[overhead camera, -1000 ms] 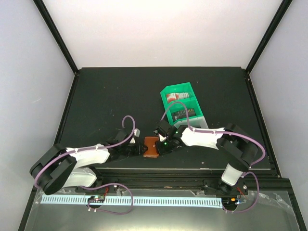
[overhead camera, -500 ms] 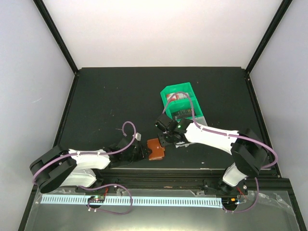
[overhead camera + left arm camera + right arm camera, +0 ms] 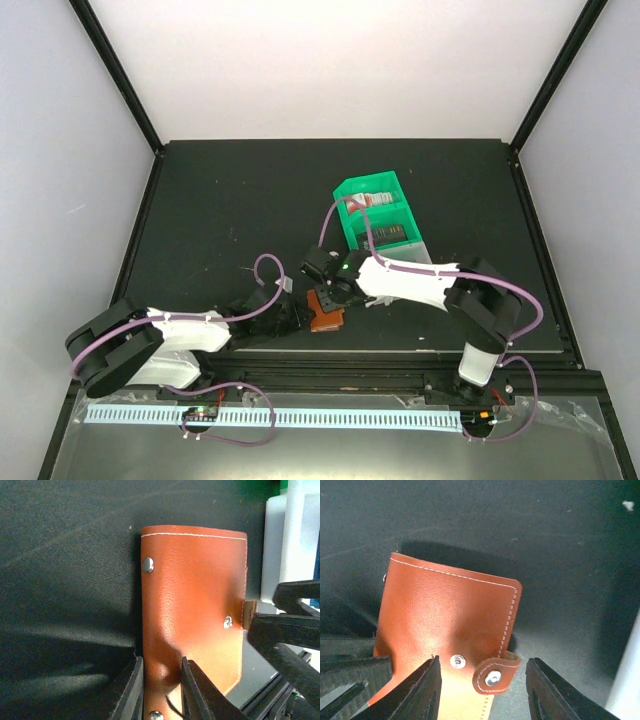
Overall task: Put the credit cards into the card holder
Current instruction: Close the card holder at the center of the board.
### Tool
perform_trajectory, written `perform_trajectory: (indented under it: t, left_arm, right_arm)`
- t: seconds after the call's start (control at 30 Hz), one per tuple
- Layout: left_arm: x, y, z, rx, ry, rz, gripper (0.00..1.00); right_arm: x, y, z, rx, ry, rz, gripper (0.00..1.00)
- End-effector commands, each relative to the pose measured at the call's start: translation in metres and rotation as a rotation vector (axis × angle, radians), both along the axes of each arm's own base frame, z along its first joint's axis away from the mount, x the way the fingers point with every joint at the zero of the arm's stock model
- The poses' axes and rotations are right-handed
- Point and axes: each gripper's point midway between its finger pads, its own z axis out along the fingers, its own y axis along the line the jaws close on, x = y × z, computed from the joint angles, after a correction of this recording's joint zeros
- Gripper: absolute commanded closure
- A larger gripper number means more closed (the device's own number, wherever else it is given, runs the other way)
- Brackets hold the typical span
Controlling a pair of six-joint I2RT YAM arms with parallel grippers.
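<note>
One card holder [image 3: 192, 595], lengthwise away from left gripper [image 3: 161, 672]

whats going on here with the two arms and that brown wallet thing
The left gripper is pinching one edge of the brown card holder, which lies on the black table. The right gripper hangs over it, fingers open on either side of the snap tab. The tab is undone, but the holder is not yet spread open. The credit cards lie in the green tray behind.
</note>
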Motion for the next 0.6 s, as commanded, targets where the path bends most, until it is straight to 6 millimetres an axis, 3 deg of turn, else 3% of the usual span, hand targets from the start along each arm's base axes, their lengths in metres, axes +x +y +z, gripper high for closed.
perform_trajectory:
  t: [0.0,0.17,0.57]
  left_arm:
    - [-0.018,0.037,-0.040,0.175,0.088,0.038,0.79]
    - [-0.019,0.038,-0.042,0.182,0.087,0.034,0.79]
    - [-0.020,0.040,-0.044,0.195,0.087,0.028,0.79]
  right_arm:
    - [0.001,0.003,-0.006,-0.046,-0.015,-0.012,0.52]
    - [0.006,-0.005,-0.007,-0.097,-0.046,-0.048,0.58]
    - [0.010,-0.011,0.002,-0.126,-0.081,-0.080,0.85]
